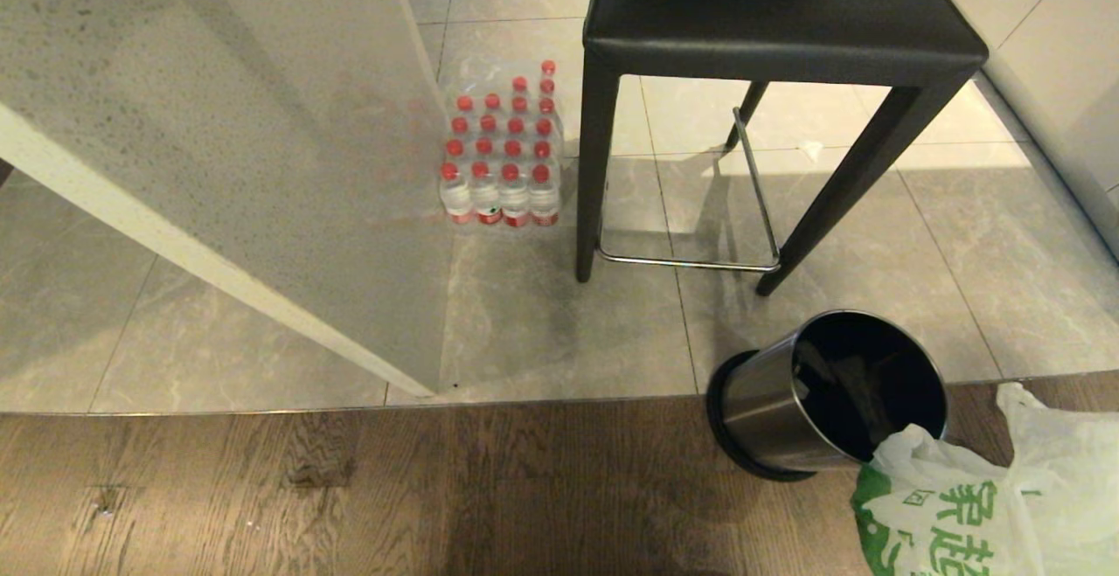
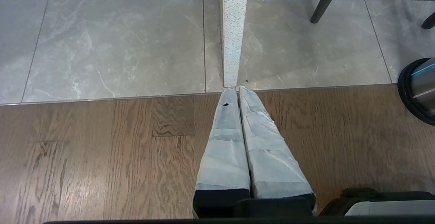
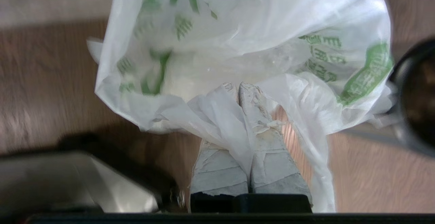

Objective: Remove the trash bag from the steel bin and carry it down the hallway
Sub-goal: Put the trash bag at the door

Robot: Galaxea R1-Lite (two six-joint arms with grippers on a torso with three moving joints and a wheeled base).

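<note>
Between the two taped fingers of the right hand (image 3: 238,87) a fold of the trash bag (image 3: 244,47) is pinched tight. The fingers are closed flat together with the thin plastic caught in the middle. The bag hangs out past the fingertips, over the brown wood floor (image 3: 51,74).

The bag looks very light and soft. It crumples and bends any way it likes, so it will swing when it is carried. The plastic is smooth and could slide out of a loose pinch. It is thin too, so it may rip if it gets tugged hard. I think the best place to hold it is near the top edge or a loop handle, where the plastic bunches up thick.

In the head view the trash bag (image 1: 997,506) is outside the steel bin (image 1: 830,397), touching its black rim on the side nearest the robot. The bin stands upright, and its mouth looks dark, with nothing white inside.

The left hand (image 2: 238,88) is parked low over the wood floor, fingers pressed shut with nothing in them.

Count: one trash bag, one steel bin, one black stool (image 1: 778,25) behind the bin, and one pack of red-capped water bottles (image 1: 503,152) beside the stool. An upright stone panel is on the left.
</note>
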